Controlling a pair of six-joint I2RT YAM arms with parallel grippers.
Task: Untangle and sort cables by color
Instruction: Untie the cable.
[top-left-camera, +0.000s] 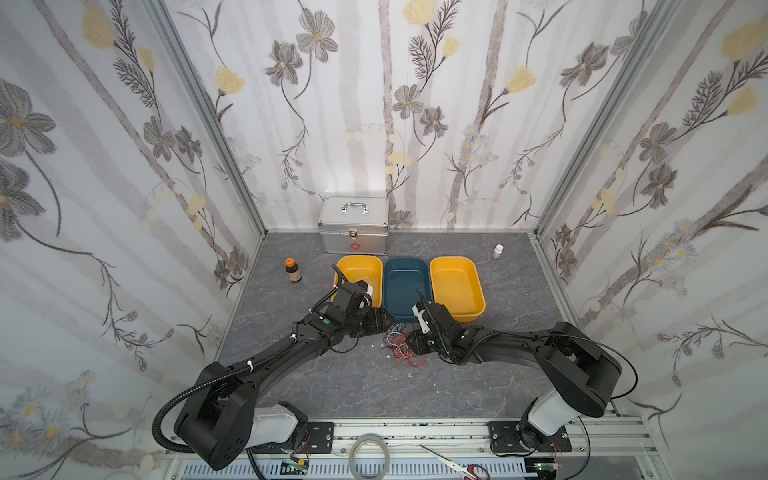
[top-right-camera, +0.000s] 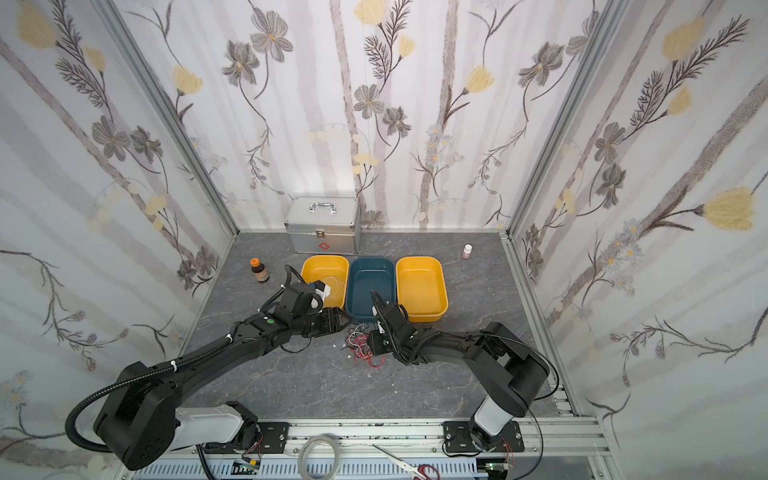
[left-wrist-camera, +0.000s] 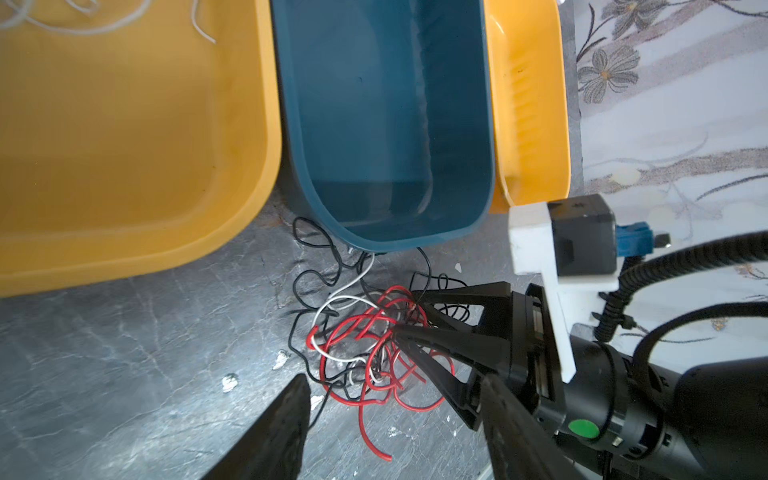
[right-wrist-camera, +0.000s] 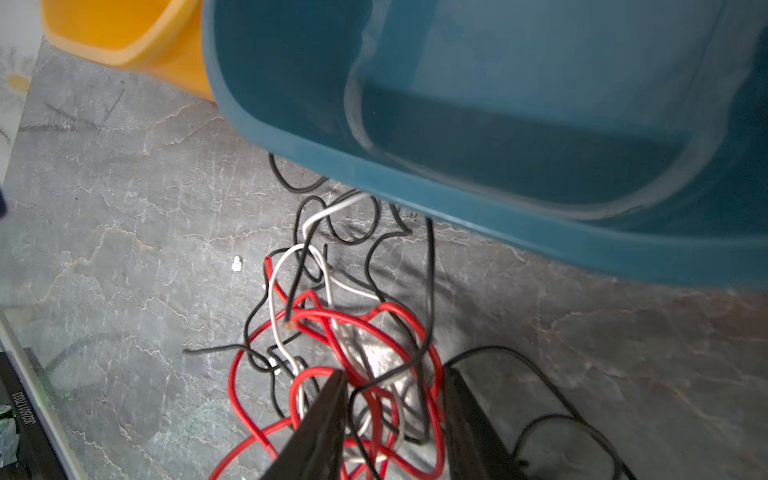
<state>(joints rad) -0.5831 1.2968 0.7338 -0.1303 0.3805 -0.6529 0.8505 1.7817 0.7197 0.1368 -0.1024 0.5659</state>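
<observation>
Cables (right-wrist-camera: 353, 328): red, black and white tangle on the grey table (top-left-camera: 353, 386), just before the blue tray (left-wrist-camera: 386, 124).
Right gripper (right-wrist-camera: 395, 415): jaws partly parted, down in the tangle, strands between them, none pinched.
Left gripper (left-wrist-camera: 399, 432): jaws wide, holding nothing, just beside the tangle.

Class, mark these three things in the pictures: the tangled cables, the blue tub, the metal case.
tangled cables (left-wrist-camera: 361, 332), left wrist view, middle of the heap.
blue tub (top-left-camera: 405, 282), in a top view, bare floor inside.
metal case (top-left-camera: 370, 239), in a top view, front face.
</observation>
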